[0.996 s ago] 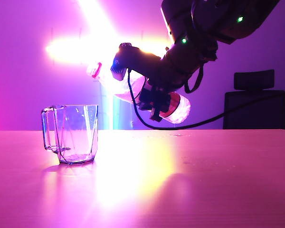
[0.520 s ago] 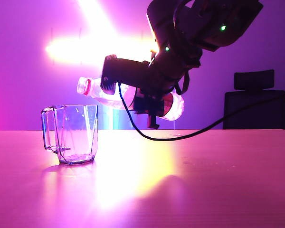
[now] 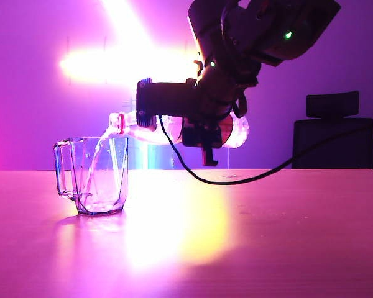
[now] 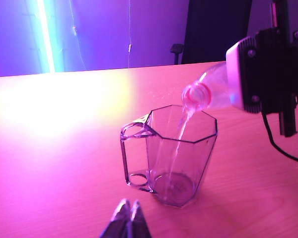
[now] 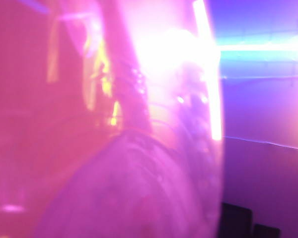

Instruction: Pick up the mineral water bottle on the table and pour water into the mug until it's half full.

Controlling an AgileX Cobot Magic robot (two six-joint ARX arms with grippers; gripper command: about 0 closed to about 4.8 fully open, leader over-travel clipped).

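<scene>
The clear faceted mug (image 3: 94, 176) stands upright on the table (image 3: 267, 236), handle to the left. My right gripper (image 3: 202, 129) is shut on the mineral water bottle (image 3: 150, 129), which lies almost level, its pink-ringed mouth just above the mug's rim. A thin stream of water (image 3: 100, 154) runs from the mouth into the mug. The left wrist view shows the mug (image 4: 175, 148), the bottle's neck (image 4: 197, 95) and the falling water (image 4: 181, 130). My left gripper (image 4: 127, 214) is shut and empty, short of the mug. In the right wrist view the bottle (image 5: 139, 188) fills the picture as a blur.
A black chair (image 3: 339, 131) stands behind the table at the right. The right arm's black cable (image 3: 261, 174) hangs in a loop above the tabletop. A strong light glares behind the mug and reflects yellow on the table.
The right arm has rolled the bottle from mouth-raised to nearly level. Its mouth now sits over the mug, and water has begun to run out.
</scene>
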